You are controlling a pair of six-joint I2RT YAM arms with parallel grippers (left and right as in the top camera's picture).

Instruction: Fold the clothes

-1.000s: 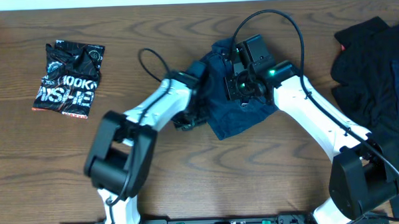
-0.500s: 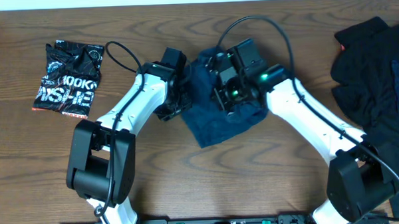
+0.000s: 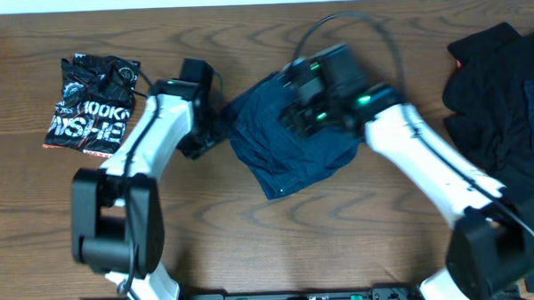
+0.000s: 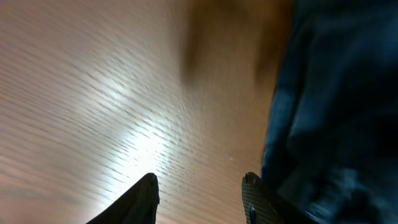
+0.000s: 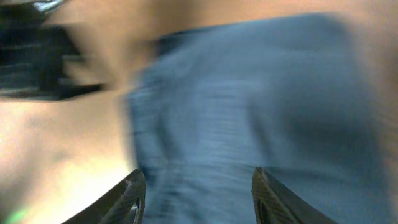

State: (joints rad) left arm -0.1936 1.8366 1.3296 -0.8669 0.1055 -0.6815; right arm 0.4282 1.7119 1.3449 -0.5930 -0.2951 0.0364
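Navy garment [image 3: 285, 158]: mid-table, looks folded into a rough block, edges uneven.
Left gripper [image 4: 200, 183]: jaws apart, empty, over bare table [image 4: 93, 93] beside the garment's edge.
Right gripper [image 5: 198, 177]: about half open, empty, above the garment.
Dark pile [image 3: 501, 88]: far right, unfolded; most work likely remains.

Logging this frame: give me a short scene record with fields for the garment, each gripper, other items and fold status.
garment: dark blue garment, lying in a rough, uneven patch mid-table
left gripper: open, empty, over bare wood beside the garment's left edge
right gripper: open, above the garment, nothing between its fingers
other items: black snack bag at far left; dark clothes pile at the right edge
surface: wooden table
fold status: not a neat fold yet
image quality: both wrist views blurred
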